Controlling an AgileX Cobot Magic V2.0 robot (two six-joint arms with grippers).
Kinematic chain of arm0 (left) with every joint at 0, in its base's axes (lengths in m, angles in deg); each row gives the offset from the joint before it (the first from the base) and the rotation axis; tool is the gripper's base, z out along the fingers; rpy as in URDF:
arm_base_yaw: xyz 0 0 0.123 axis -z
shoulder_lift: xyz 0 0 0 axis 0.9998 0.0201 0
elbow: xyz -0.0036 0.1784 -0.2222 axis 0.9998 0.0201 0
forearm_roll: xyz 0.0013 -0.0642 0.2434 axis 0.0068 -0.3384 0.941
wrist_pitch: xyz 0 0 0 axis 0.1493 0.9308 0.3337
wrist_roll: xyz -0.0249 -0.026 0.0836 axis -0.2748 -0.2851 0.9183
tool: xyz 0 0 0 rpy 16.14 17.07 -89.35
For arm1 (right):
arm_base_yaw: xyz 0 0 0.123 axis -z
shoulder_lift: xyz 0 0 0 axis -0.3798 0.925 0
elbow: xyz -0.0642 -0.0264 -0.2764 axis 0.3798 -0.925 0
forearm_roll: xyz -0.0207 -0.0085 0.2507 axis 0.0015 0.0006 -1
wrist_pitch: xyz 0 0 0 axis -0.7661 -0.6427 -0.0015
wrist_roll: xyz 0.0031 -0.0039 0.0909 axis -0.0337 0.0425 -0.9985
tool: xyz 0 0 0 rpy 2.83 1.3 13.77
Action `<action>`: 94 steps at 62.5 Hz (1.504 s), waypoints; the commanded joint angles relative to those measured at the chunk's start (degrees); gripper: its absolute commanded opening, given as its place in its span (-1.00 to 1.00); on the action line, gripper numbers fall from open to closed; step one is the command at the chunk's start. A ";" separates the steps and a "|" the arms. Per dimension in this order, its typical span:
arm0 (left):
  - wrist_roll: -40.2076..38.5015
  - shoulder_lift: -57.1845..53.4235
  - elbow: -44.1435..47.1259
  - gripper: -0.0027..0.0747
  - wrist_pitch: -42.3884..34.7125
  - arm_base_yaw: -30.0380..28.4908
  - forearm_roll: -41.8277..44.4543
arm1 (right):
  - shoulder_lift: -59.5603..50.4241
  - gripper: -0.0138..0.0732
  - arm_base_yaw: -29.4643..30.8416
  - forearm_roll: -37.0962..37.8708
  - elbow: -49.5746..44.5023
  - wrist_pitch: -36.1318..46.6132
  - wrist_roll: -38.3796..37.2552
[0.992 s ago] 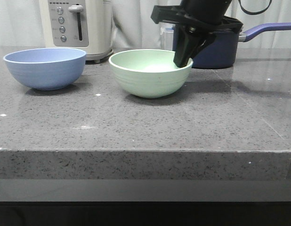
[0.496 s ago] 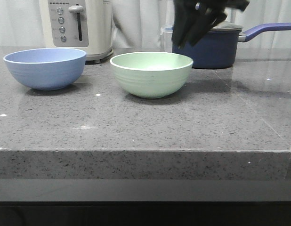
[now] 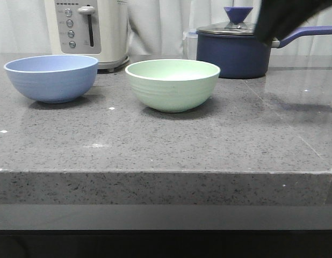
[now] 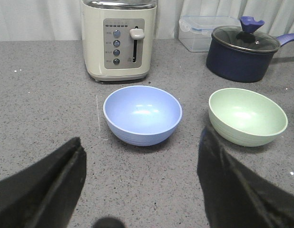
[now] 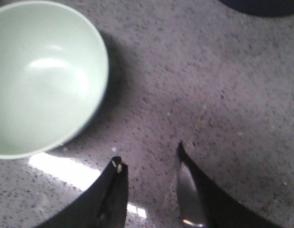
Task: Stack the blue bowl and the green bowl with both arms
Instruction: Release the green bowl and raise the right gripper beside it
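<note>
The blue bowl (image 3: pixel 51 77) stands upright on the counter at the left, and the green bowl (image 3: pixel 172 83) stands upright beside it at the middle, apart from it. Both are empty. My left gripper (image 4: pixel 142 140) is open wide and empty, hovering on the near side of the blue bowl (image 4: pixel 142 114), with the green bowl (image 4: pixel 247 115) off to one side. My right gripper (image 5: pixel 149 154) is open and empty above bare counter beside the green bowl (image 5: pixel 42 78). In the front view it is a dark blur (image 3: pixel 279 21) at the upper right.
A cream toaster (image 3: pixel 88 29) stands behind the blue bowl. A dark navy lidded saucepan (image 3: pixel 236 51) with a long handle stands behind the green bowl, with a clear plastic box (image 4: pixel 204 31) next to it. The counter's front edge (image 3: pixel 166 173) runs across the near side.
My right gripper let go of the green bowl's rim, then rose up and away to the right. The green bowl settled flat. The blue bowl has not moved.
</note>
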 commanded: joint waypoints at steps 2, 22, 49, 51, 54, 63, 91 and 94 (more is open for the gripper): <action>-0.01 0.71 -1.88 0.34 -3.92 0.47 -0.59 | -2.29 -0.04 0.93 -1.20 -2.19 3.95 2.84; -0.01 0.71 -1.88 0.34 -3.92 0.47 -0.72 | -2.04 -0.10 0.33 -17.03 -4.65 4.66 25.57; -0.01 0.71 -1.88 0.34 -3.92 0.47 -0.72 | 2.61 -0.83 0.33 -26.83 -4.60 6.98 36.56; -0.01 0.71 -1.88 0.34 -3.92 0.47 -0.72 | 2.91 -0.83 0.33 -26.83 -4.60 7.25 36.56; -0.01 0.71 -1.88 0.34 -3.92 0.47 -0.72 | 3.31 -0.83 0.33 -26.76 -4.60 7.44 36.56; -0.01 0.71 -1.88 0.34 -3.92 0.47 -0.72 | 4.40 -0.83 0.33 -26.76 -4.60 8.16 36.56; -0.01 0.71 -1.88 0.34 -3.92 0.47 -0.72 | 4.82 -0.83 0.33 -26.81 -4.60 8.22 36.56; -0.01 0.71 -1.88 0.34 -3.92 0.47 -0.72 | 4.82 -0.83 0.33 -26.81 -4.60 8.22 36.56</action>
